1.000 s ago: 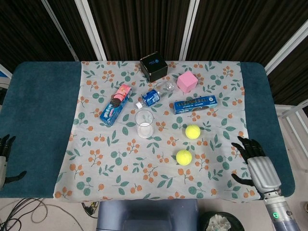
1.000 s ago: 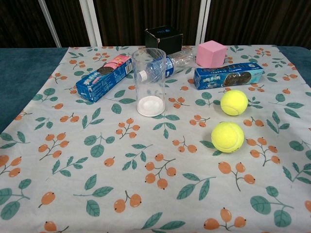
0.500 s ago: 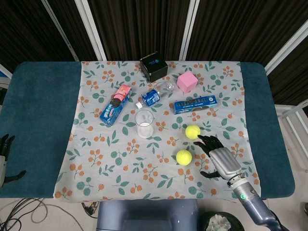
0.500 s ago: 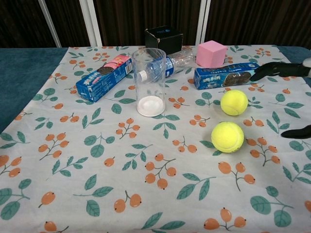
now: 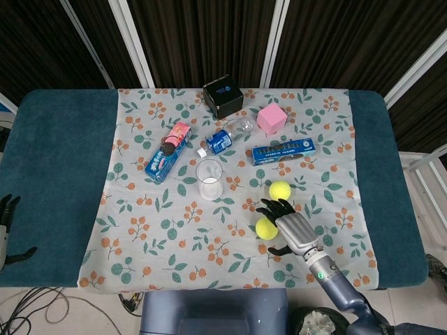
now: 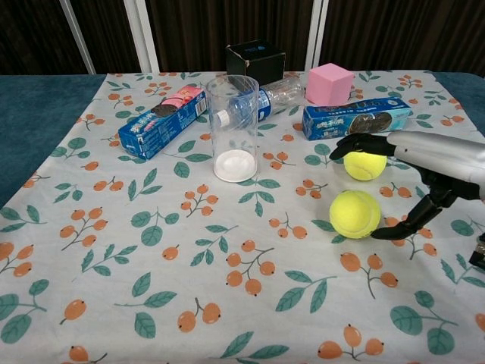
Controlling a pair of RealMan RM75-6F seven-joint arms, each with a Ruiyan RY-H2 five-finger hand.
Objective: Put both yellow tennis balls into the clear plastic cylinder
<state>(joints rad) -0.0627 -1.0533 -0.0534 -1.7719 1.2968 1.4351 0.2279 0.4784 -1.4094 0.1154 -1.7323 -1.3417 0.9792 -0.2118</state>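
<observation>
Head view: the right hand (image 5: 288,225) hangs over the floral tablecloth (image 5: 174,237) with its fingers spread and holding nothing; its fingertips reach above the nearer yellow tennis ball (image 5: 265,227), and the thumb sticks out on the near side of that ball. The second yellow tennis ball (image 5: 280,190) lies just beyond the fingertips, apart from them. The clear plastic cylinder (image 5: 209,180) stands upright to the left of both balls, well apart. Behind it lie a blue biscuit packet with a pink end (image 5: 167,153), a clear water bottle with a blue label (image 5: 228,136), a long blue biscuit box (image 5: 286,151), a pink cube (image 5: 271,119) and a black box (image 5: 223,96). The left hand (image 5: 6,225) shows at the frame's left edge, fingers extended and apart, empty.

Chest view: the right hand (image 6: 424,171) comes in from the right, fingers open above the far ball (image 6: 363,166), thumb beside the near ball (image 6: 355,214). Contact with either ball cannot be told. The cylinder (image 6: 233,129) stands upright and empty of balls.
</observation>
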